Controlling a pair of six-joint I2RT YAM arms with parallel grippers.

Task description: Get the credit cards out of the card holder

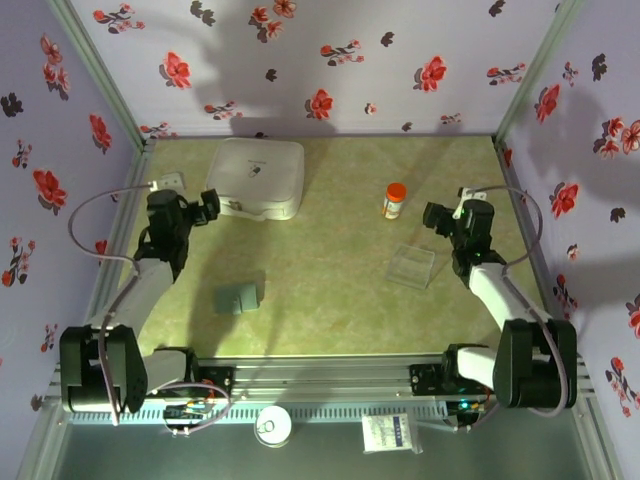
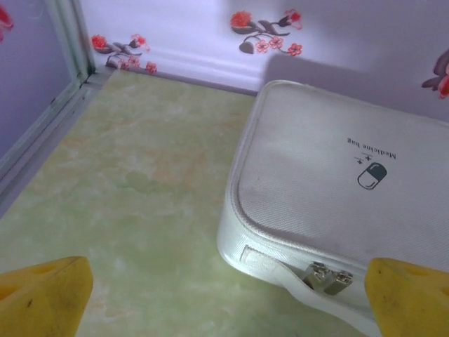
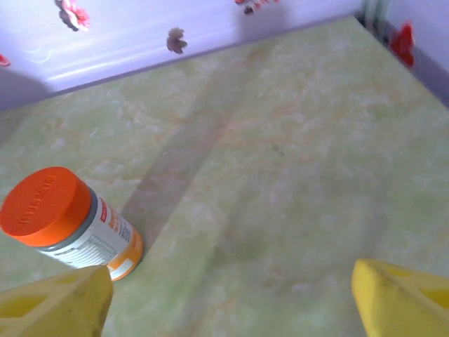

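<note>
The card holder (image 1: 237,297), a small slate grey-blue wallet, lies folded on the green table, left of centre and toward the near edge. The credit cards are hidden. My left gripper (image 1: 210,206) hovers at the back left, well behind the holder, beside the white bag; its yellow fingertips (image 2: 42,298) stand wide apart with nothing between them. My right gripper (image 1: 433,216) is at the right, near the orange-capped bottle; its yellow fingertips (image 3: 403,298) stand apart over bare table.
A white zipped medicine bag (image 1: 256,178) (image 2: 337,189) sits at the back left. An orange-capped pill bottle (image 1: 394,200) (image 3: 66,225) stands right of centre. A clear plastic tray (image 1: 412,266) lies in front of it. Flowered walls enclose three sides.
</note>
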